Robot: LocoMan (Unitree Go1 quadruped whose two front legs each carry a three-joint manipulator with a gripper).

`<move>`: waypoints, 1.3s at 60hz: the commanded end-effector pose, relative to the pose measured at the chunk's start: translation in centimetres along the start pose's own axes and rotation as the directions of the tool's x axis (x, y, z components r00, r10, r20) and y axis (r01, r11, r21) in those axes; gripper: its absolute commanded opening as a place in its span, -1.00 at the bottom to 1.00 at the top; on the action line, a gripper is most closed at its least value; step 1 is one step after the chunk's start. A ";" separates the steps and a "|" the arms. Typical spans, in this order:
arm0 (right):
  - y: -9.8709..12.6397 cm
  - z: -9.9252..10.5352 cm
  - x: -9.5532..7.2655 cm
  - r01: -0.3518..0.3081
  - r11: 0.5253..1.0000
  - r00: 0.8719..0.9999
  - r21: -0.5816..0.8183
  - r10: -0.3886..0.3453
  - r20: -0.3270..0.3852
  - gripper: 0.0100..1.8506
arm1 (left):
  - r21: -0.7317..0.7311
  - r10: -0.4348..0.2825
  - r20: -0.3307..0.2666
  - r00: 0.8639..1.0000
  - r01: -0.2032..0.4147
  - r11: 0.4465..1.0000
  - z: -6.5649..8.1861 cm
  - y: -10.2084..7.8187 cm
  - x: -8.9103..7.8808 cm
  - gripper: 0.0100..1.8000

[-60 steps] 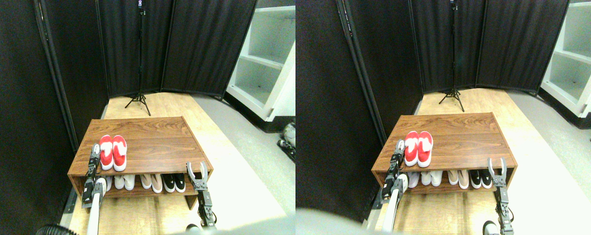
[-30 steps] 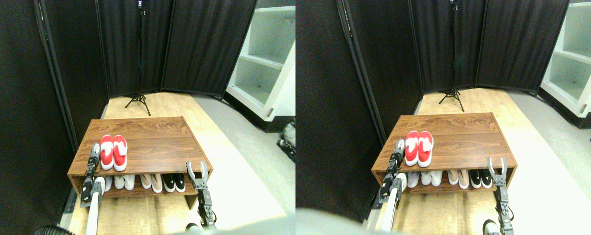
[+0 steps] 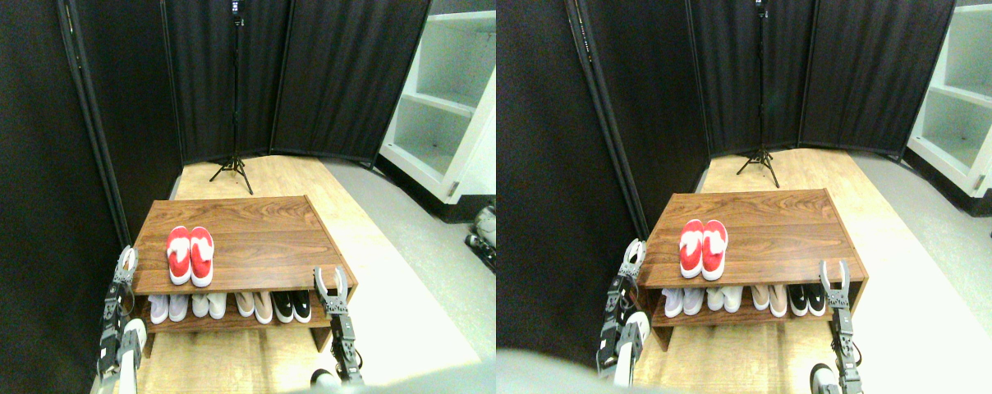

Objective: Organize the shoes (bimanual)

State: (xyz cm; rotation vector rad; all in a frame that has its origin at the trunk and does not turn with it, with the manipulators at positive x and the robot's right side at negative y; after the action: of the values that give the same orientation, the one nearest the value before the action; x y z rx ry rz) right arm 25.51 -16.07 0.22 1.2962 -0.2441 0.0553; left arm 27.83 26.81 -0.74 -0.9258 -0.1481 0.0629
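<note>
Dark curtain panels (image 3: 217, 74) are closing off the back of the room, with a tripod stand (image 3: 235, 98) in front of them and a white shelving unit (image 3: 447, 98) to the right. On the wooden floor a low walnut shoe rack (image 3: 274, 238) is standing.

Only one view is on offer, the stereo pair. The red shoes (image 3: 190, 255) are sitting side by side, touching, on the rack's top near its left front corner. On the shelf below, white, beige and black pairs (image 3: 233, 305) are lining up in a row.

The left gripper (image 3: 124, 263) is hanging just off the rack's left end, apart from the red shoes; whether its jaws are spread cannot be told. The right gripper (image 3: 331, 281) is standing at the front right corner with its jaws spread wide, holding nothing.

The pairing looks done, and little seems left beyond clearing away.

Compared with a second ago, the left gripper has pulled leftward, away from the shoes it was beside; shoes and right gripper have not moved.
</note>
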 end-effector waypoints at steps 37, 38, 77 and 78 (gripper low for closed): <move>0.0 -0.5 0.4 -0.013 1.000 1.000 -0.019 0.013 0.006 -0.71 | -0.168 0.018 0.003 1.000 -0.017 0.986 -1.0 -2.0 -6.6 -1.00; 0.0 -0.5 0.4 -0.013 1.000 1.000 -0.019 0.013 0.006 -0.71 | -0.168 0.018 0.003 1.000 -0.017 0.986 -1.0 -2.0 -6.6 -1.00; 0.1 -0.2 0.3 -0.041 0.999 0.999 -0.031 0.042 0.024 -0.81 | -0.155 -0.025 0.010 1.000 0.026 0.987 -1.1 -2.4 -5.8 -1.00; 0.2 -0.2 0.2 -0.039 0.999 0.999 -0.038 0.039 0.024 -0.82 | -0.149 -0.023 0.014 1.000 0.025 0.989 -1.1 -2.4 -5.8 -1.00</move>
State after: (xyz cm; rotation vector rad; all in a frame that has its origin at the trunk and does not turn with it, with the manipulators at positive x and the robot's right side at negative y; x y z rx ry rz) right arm 25.75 -16.08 0.01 1.2667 -0.2626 0.0405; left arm 22.09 23.89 -0.70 -1.0953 -0.1284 0.0555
